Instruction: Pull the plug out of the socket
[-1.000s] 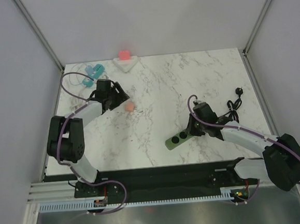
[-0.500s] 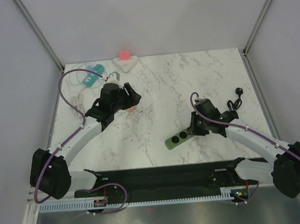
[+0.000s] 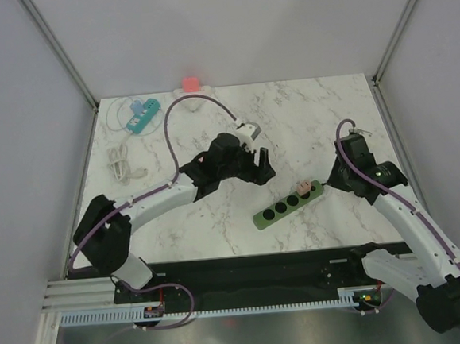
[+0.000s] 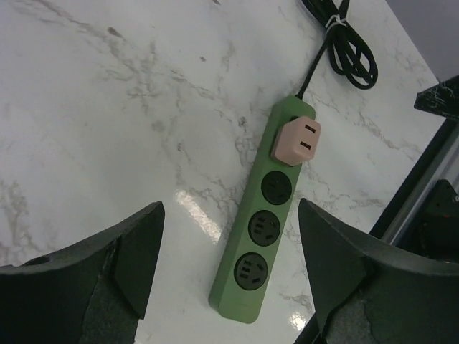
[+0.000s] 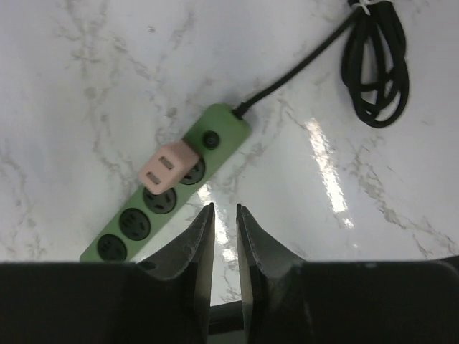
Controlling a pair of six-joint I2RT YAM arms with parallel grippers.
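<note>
1. Where the marble table (image 3: 305, 118) nears its front edge, right of centre, the green power strip (image 4: 265, 236) lies slantwise. The pink plug (image 4: 297, 141) sits in the socket nearest the strip's cord end, and the three sockets beside it are free.
2. Left gripper (image 4: 229, 204) hangs above the table on the strip's far-left side, jaws wide apart and holding nothing.
3. Right gripper (image 5: 224, 209) hovers near the strip's cord end, its fingers drawn close with only a thin slit between them and nothing in it.
4. A black cord bundle (image 5: 376, 64), tied in a coil, lies past the cord end toward the right edge.
5. A teal power strip (image 3: 143, 115) and a white coiled cable (image 3: 120, 161) sit in the far-left corner. A pink block (image 3: 191, 86) rests at the back edge. All three are well apart from the green strip.
6. Bare marble lies between the left gripper and the plug, and across the far middle and right of the table. A black rail (image 3: 261, 265) bounds the front edge, near the strip's free end.
</note>
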